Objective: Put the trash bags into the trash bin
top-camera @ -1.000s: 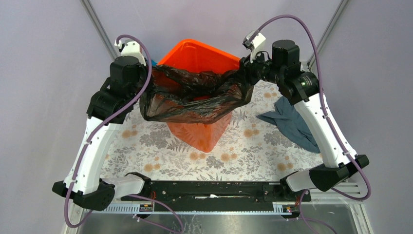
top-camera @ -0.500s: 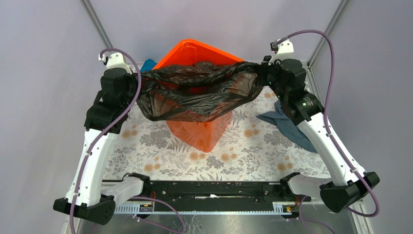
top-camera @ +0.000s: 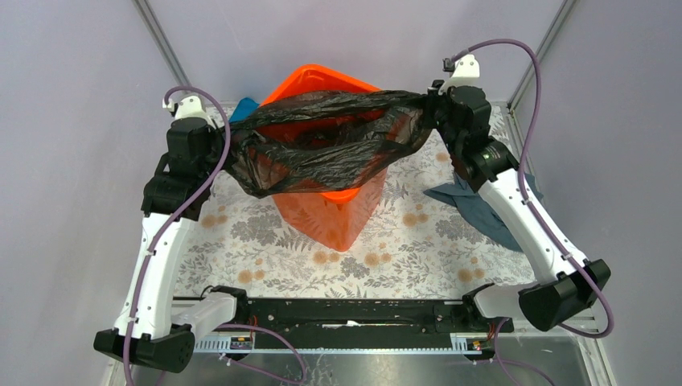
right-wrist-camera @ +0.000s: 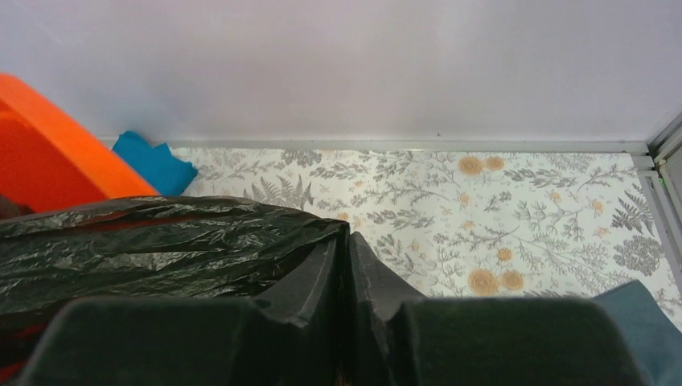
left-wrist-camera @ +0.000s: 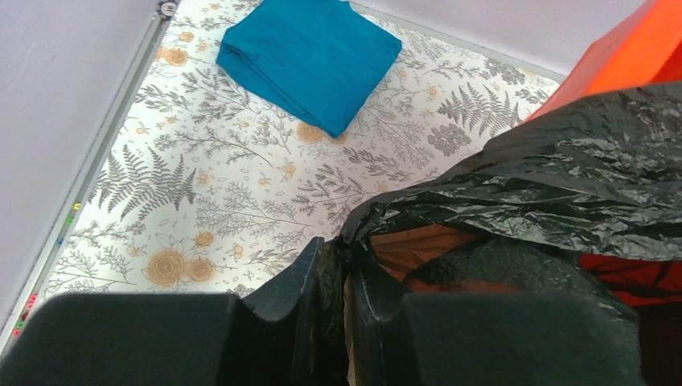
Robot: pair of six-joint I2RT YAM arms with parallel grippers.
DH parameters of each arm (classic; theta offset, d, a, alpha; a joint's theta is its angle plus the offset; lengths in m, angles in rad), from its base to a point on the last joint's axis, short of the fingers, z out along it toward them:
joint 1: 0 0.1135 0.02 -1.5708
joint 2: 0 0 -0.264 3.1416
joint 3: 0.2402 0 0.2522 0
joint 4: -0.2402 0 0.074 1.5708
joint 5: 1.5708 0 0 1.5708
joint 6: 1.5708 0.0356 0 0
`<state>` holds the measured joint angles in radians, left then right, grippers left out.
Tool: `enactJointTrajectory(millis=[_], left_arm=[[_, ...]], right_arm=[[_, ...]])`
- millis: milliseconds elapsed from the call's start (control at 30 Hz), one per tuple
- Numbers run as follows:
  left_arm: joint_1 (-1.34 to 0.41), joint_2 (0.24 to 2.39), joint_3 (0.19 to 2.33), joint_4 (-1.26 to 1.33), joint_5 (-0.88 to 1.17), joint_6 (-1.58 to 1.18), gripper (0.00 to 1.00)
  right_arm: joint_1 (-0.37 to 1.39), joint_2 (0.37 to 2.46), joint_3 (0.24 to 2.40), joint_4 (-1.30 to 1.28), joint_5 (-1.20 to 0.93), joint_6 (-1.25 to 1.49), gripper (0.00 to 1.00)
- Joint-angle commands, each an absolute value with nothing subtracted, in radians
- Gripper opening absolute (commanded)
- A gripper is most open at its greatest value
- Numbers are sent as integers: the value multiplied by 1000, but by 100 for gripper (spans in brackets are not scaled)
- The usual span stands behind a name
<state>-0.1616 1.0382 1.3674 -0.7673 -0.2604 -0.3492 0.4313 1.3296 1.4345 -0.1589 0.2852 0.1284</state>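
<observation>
Thin, limp, likely slippery trash bag (top-camera: pixel 322 153) spread above the trash bin (top-camera: pixel 330 217), left gripper (left-wrist-camera: pixel 343 265) and right gripper (right-wrist-camera: pixel 348 251) each clenched on bunched rim film, the surest hold.

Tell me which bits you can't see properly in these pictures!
Inside of the bright orange plastic bin: top view, the crinkly shiny black plastic bag stretched over its mouth covers it.
Small teal folded cloth: top view, only a corner shows behind the bag.
Grey-blue cloth: top view, the right arm crosses it; right wrist view, cut off at the edge.
Left gripper and right gripper tips: top view, bag film hides them.
</observation>
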Motion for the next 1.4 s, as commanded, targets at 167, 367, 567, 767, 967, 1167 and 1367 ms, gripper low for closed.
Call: enactJointTrajectory(millis=[167,367,567,767,967,1167,1367], left_arm=[[-154,1027,1322,-653,-128,-384,24],[-153,1029,1280,-630,-60,-393,26],[-153,1005,1304,-647,-75,-391,28],[-153,990,1297,-651,-52,-407,28],[-153,980,1288,-664,-39,-414,28],[-153,973,1290,-664,-29,-417,29],[-153,963,1292,-669,-15,-426,29]], right_arm=[[370,1405,1466,-76,205,165,21],[360,1423,1486,-205,165,159,51],[360,1467,1854,-708,291,148,87],[361,1306,1834,-790,200,276,100],[360,1154,1579,-559,-252,648,100],[361,993,1244,-156,-338,1084,98],[361,953,1080,-26,-343,1280,87]])
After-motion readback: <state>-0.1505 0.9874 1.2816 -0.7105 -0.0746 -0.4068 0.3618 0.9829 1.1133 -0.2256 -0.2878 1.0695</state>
